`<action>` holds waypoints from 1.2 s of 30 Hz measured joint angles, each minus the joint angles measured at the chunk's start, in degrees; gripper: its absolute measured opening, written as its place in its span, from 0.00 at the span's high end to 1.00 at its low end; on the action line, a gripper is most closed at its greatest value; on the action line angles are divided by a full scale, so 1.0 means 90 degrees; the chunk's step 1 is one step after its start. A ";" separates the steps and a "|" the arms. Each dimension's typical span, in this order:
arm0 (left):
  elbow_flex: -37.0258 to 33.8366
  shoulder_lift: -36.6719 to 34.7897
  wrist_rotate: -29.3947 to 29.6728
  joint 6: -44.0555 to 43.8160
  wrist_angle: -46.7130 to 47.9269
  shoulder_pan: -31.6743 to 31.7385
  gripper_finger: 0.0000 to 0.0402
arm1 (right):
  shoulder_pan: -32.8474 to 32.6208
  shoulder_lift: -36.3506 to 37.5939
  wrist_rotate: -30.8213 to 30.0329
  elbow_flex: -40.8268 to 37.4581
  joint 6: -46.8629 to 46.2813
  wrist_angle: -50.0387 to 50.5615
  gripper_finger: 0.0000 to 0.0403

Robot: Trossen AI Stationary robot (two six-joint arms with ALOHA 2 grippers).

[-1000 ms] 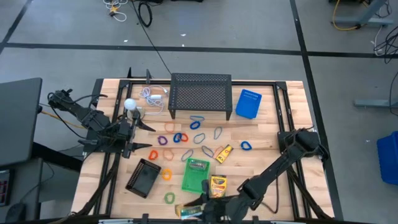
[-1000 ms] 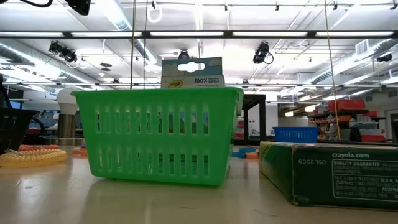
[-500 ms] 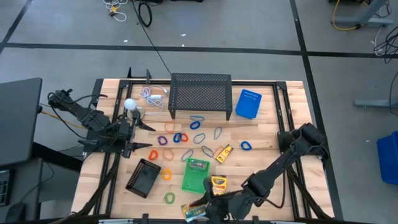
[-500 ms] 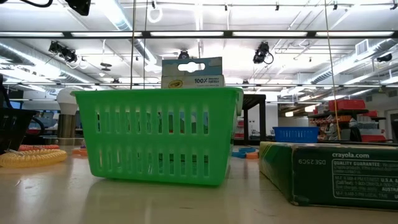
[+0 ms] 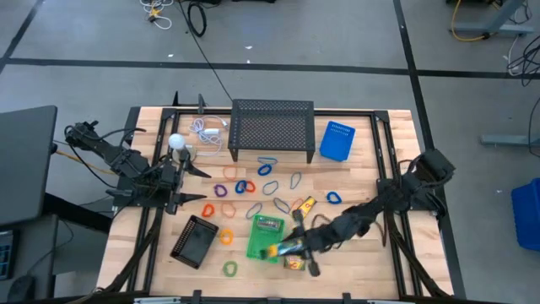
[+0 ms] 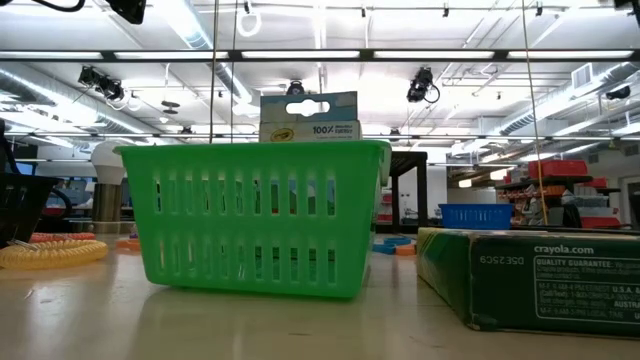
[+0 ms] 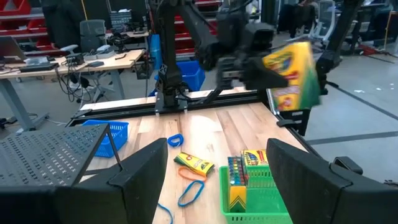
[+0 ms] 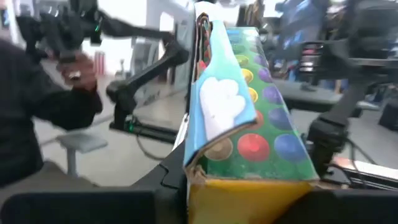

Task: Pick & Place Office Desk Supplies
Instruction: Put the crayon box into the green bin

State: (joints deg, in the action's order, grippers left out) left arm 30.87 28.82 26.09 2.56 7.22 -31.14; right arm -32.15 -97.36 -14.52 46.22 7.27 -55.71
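Over wooden table (image 5: 371, 152), right gripper (image 5: 291, 247) has swung its clamped crayon box (image 5: 281, 248) beside green basket (image 5: 263, 236).

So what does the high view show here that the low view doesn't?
Only the high view shows both arms: the right gripper holding a yellow crayon box beside the green slotted plastic basket, the left gripper waiting open by the white ball, and the coloured thin loops. Only the low view shows the ceiling lights. Both show the basket.
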 joint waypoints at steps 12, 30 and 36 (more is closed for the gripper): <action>0.0000 0.0002 0.0172 0.0034 0.0004 0.0000 0.29 | 0.0387 -0.0437 -0.0190 -0.0421 -0.0312 -0.0686 0.76; 0.0000 0.0005 0.0267 0.0098 0.0022 -0.0002 0.29 | 0.0178 -0.1264 -0.1042 0.0385 -0.1573 0.0421 0.76; 0.0000 0.0007 0.0267 0.0072 0.0062 -0.0002 0.29 | 0.0198 -0.1573 -0.1256 0.0908 -0.1672 0.1129 0.76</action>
State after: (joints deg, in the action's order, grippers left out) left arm 30.87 28.88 28.49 3.21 7.78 -31.15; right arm -30.36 -111.51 -25.83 54.39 -7.78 -45.55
